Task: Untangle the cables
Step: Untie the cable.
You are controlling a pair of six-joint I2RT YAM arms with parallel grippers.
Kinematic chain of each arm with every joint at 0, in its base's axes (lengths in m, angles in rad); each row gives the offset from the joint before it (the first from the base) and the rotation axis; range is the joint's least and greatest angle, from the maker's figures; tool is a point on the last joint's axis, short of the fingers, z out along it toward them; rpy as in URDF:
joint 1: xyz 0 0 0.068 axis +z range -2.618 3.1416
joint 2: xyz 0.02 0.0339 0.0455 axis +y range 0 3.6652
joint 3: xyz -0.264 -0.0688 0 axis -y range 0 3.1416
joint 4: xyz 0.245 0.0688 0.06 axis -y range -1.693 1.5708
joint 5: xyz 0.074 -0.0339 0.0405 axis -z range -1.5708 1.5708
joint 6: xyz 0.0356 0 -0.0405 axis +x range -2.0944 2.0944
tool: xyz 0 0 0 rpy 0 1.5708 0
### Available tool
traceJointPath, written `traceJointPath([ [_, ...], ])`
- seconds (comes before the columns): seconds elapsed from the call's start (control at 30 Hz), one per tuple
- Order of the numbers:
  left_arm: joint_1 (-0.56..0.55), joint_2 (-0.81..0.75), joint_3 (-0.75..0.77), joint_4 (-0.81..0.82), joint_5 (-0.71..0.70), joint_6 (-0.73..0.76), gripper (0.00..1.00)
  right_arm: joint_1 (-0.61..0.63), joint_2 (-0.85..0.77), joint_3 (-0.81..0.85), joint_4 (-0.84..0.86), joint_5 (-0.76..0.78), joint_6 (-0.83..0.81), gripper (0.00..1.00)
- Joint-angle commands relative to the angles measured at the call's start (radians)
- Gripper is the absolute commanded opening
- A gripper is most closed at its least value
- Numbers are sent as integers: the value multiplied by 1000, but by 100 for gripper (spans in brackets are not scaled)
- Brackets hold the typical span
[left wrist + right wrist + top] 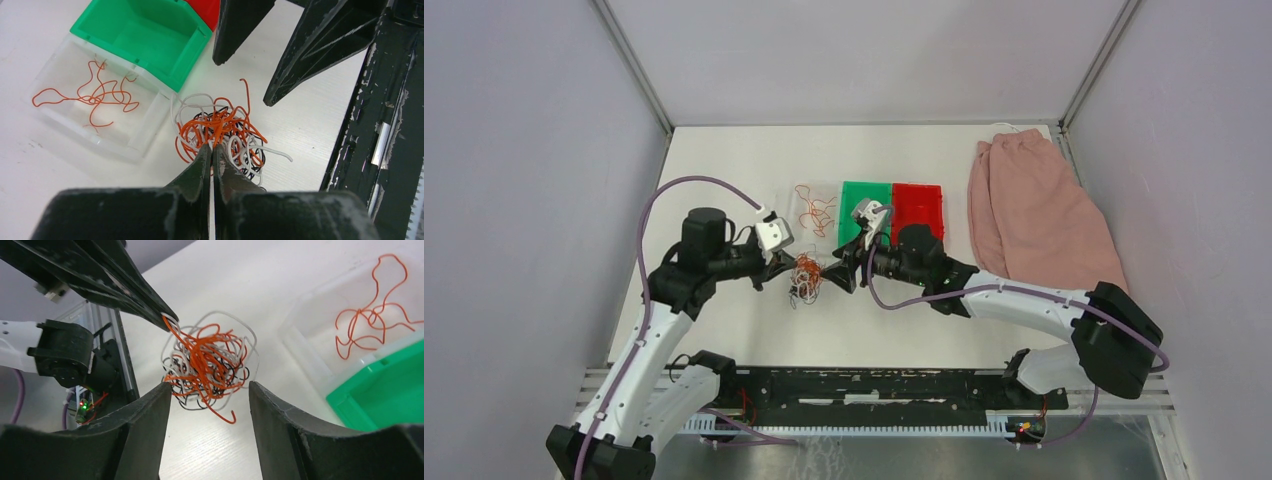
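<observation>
The cables (805,276) are a palm-sized clump of thin curly orange, black and white wires held in the air above the white table between both arms. My left gripper (212,146) is shut, its tips pinching orange and white strands at the upper left edge of the cables (226,126). In the right wrist view the left gripper (167,320) holds the clump's upper left edge. My right gripper (210,386) is open, its fingers (150,410) standing on either side of the cables (207,360) at their right side and holding nothing. A loose orange end curls down between them.
A clear bin (55,112) with a few separate orange wires (97,95) stands beyond the clump. Beside it are a green bin (864,190) and a red bin (917,190). A pink cloth (1034,210) lies at the right. The black rail (874,385) runs along the near edge.
</observation>
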Motion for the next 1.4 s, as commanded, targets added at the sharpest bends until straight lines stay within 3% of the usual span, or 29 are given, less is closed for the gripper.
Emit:
traceJointPath([
  [0.0,3,5,49,-19,48,-12,3,0,-48,64,64,-46,5,65],
  [0.47,3,23,111,-133,134,87,3,-4,106,218,27,-415,-90,58],
  [0.8,2,42,138,-253,194,219,3,-50,109,185,17,-475,-107,52],
  [1.2,3,57,173,-281,229,228,3,-67,199,196,200,-640,30,56],
  [1.37,3,57,186,-281,226,222,3,-67,234,203,263,-659,84,45],
])
